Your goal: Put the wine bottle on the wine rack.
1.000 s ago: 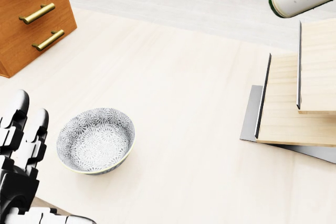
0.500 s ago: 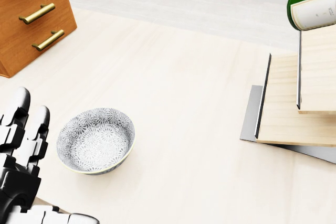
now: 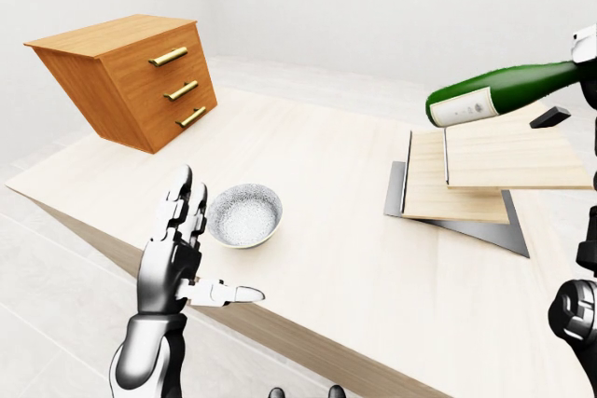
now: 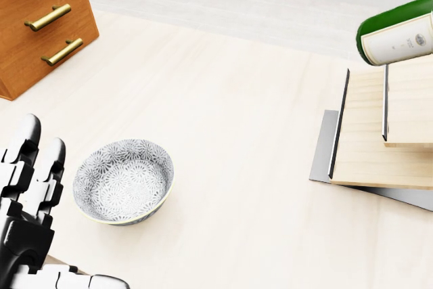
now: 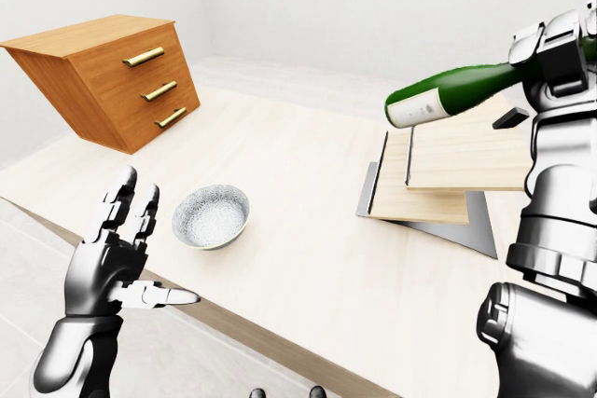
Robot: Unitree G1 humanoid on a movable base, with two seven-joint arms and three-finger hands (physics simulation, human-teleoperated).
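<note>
Across the pale wooden tabletop (image 3: 326, 230), the biggest thing is the brown drawer chest (image 3: 131, 76) at the upper left of the eye views; at the right stands the wine rack (image 3: 485, 174), stepped light-wood boards on a grey metal base, and nearer the left a patterned bowl (image 3: 244, 214) sits well apart from both. Above the rack, the green wine bottle (image 5: 457, 90) hangs in the air nearly horizontal, its labelled base toward the views' left and its neck running into the right hand (image 5: 558, 44), whose fingers are clamped round the neck end, as the right-eye view shows. The bottle is clear of the boards, not touching them. The left hand (image 3: 177, 253) is raised off the tabletop's near edge, fingers spread apart and holding nothing, close to the bowl but apart from it. The risk, as I judge it, lies in the grip: held by the neck alone, the heavy base can sag or swing, strike a board's edge on the way down, or roll off the sloped boards if released before it is seated. Lowering it while misaligned with the rack's dividers could also tip the rack.
</note>
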